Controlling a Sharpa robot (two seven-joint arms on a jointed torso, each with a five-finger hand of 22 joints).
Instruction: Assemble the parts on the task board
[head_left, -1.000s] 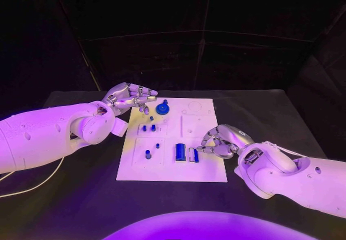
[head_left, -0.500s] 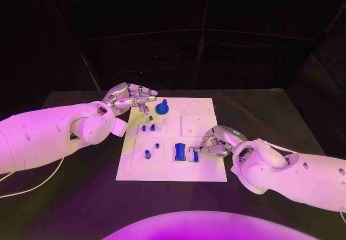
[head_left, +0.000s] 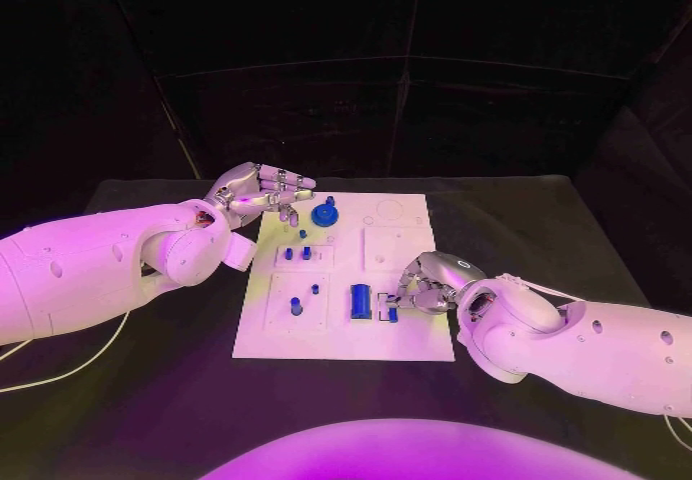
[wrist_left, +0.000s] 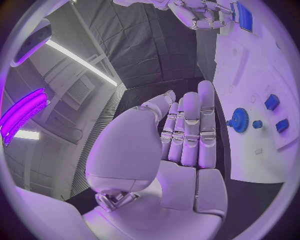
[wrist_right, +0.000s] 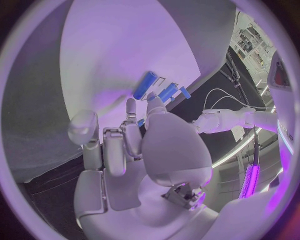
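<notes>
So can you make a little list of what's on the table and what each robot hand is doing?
board: white board in the middle of the black table
parts: small blue parts on the board, among them a round knob at the far end and a long block nearer the robot
left hand: left hand is by the board's far left corner, fingers apart, holding nothing
right hand: right hand reaches a small blue part beside the block; whether it grips it cannot be told
</notes>
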